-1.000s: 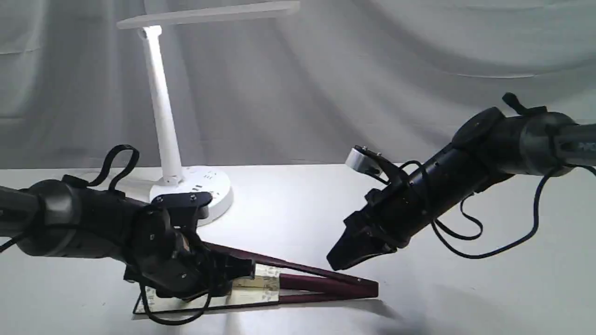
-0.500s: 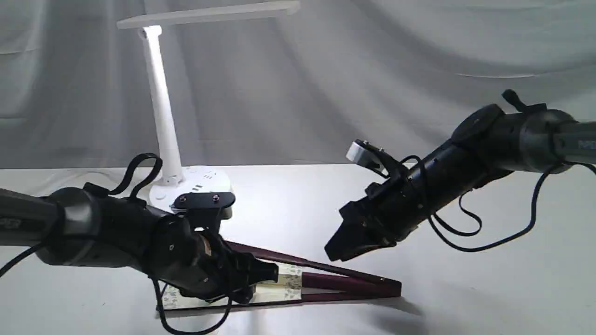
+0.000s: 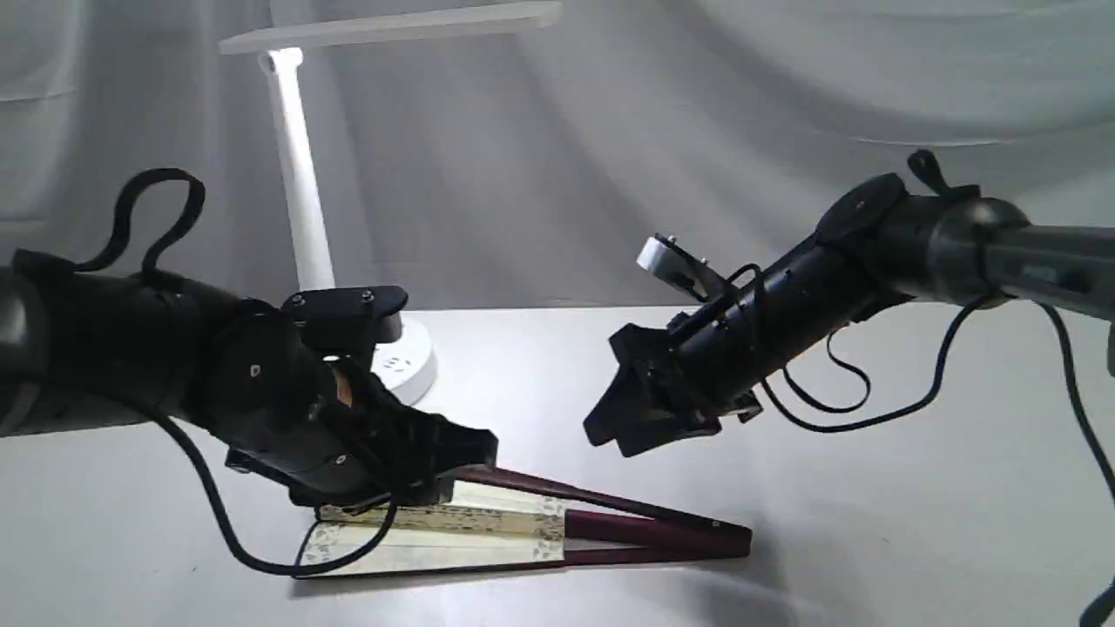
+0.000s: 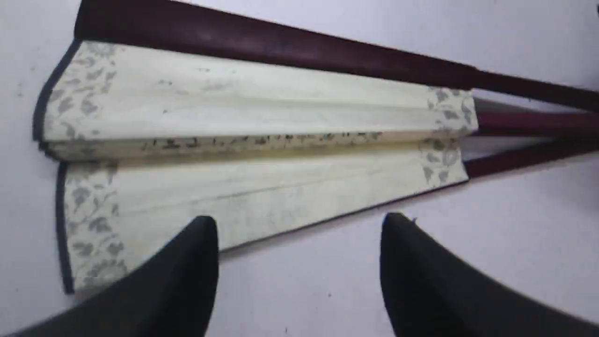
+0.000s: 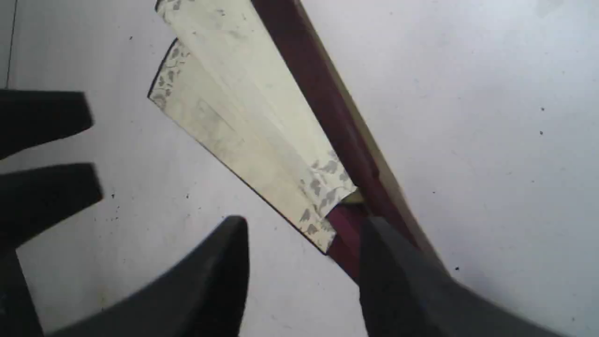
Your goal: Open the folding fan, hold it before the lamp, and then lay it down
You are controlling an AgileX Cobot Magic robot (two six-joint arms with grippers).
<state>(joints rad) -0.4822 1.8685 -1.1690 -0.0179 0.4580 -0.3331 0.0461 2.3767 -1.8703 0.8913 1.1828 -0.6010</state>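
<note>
The folding fan (image 3: pixel 488 531) lies flat on the white table, spread only a little. Its cream leaf points left and its maroon ribs meet at the pivot on the right. In the left wrist view the fan (image 4: pixel 262 117) shows its patterned border and a stack of closed pleats. My left gripper (image 3: pixel 475 448) hovers open just above the leaf, empty, as the left wrist view (image 4: pixel 299 222) confirms. My right gripper (image 3: pixel 605 431) hangs open above the ribs, apart from them; the right wrist view (image 5: pixel 304 222) shows the fan (image 5: pixel 262 135) beneath it. The lamp (image 3: pixel 300 200) stands lit at the back left.
The lamp's round base (image 3: pixel 414 366) with sockets sits right behind my left arm. Its light bar (image 3: pixel 392 26) reaches out overhead. A grey cloth backdrop (image 3: pixel 784 131) closes the rear. Black cables dangle from both arms.
My left gripper has moved right and then lifted off the fan. The fan slid to the right. My right gripper shifted a little.
</note>
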